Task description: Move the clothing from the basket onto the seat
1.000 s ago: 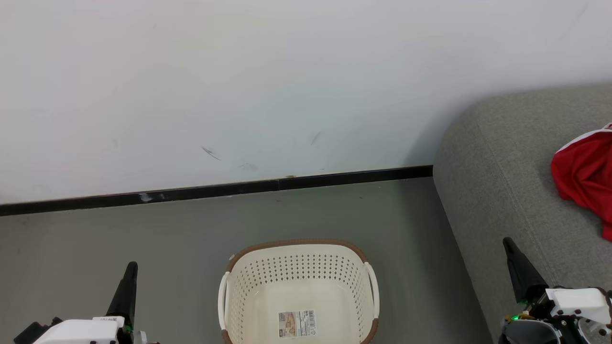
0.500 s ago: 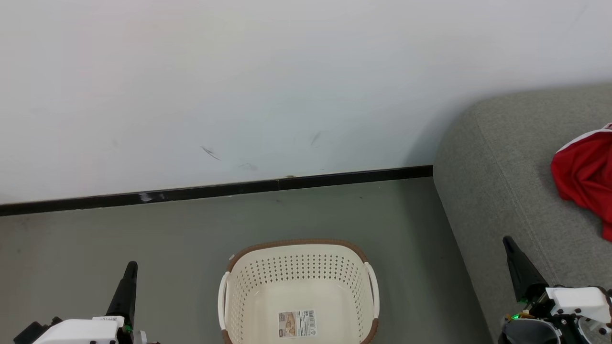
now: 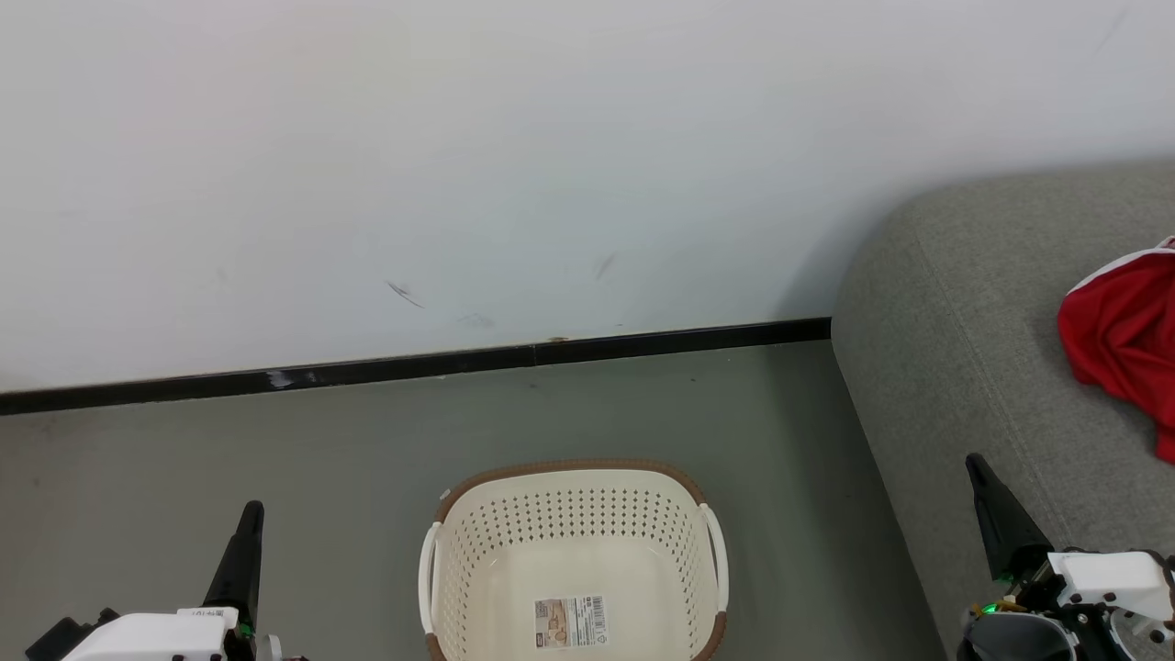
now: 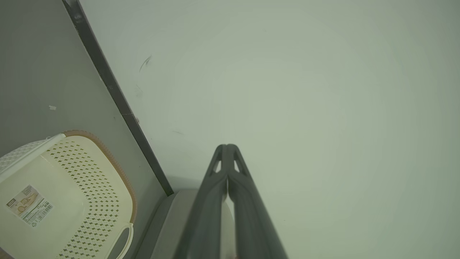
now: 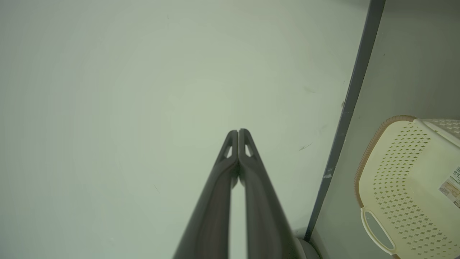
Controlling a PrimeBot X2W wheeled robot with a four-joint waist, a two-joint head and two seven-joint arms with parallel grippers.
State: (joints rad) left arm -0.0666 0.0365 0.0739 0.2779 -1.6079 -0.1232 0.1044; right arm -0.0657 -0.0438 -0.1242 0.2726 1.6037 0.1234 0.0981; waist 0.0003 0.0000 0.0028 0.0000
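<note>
red clothing point(image 3: 1115, 344) on grey seat point(image 3: 955, 349), beyond right gripper point(image 3: 974, 463) | basket point(image 3: 569, 514) between it and left gripper point(image 3: 254, 507) | both pressed together, empty

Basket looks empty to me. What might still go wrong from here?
1. The red clothing runs past the head view's right edge, so part of it may hang off the seat unseen.
2. The near end of the basket is cut off in the head view, so a small piece might be missed there.
</note>
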